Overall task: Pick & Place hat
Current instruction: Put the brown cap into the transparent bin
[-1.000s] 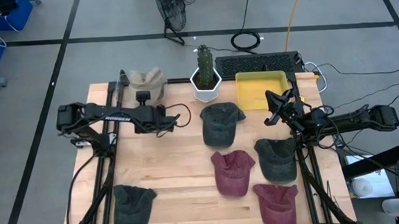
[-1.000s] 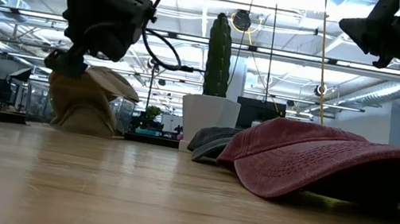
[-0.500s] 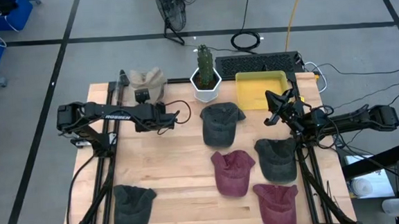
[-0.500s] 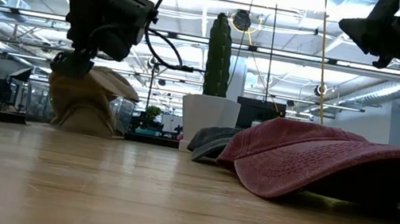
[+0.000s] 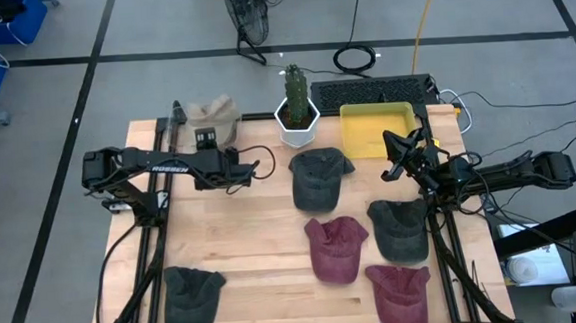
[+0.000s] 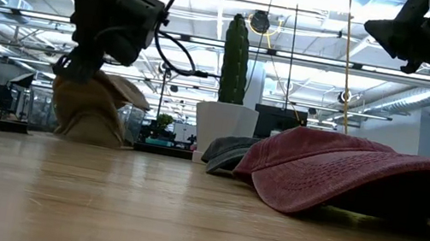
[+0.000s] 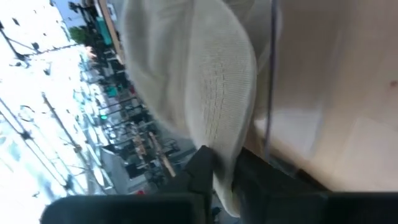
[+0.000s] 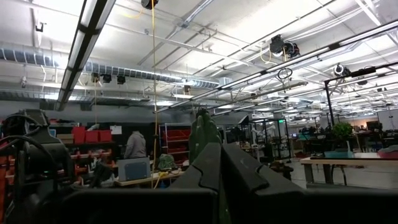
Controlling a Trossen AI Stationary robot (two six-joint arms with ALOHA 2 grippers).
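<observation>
beige hat [image 5: 211, 113] at the table's [image 5: 254, 254] back-left corner, brim between the left gripper's [image 7: 225, 173] fingers | left gripper clamped on that brim (wrist view) | right gripper [image 5: 393, 167] closed, aloft, well apart beside yellow tray [image 5: 374, 131]

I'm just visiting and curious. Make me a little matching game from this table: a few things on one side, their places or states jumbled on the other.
Things:
1. beige hat
2. cactus
3. yellow tray
4. right hand

Places or states:
A. shut, raised, holding nothing
B. in a white pot
C. pinched by the left hand
D. far edge, right of the pot

Pairs: 1-C, 2-B, 3-D, 4-A
</observation>
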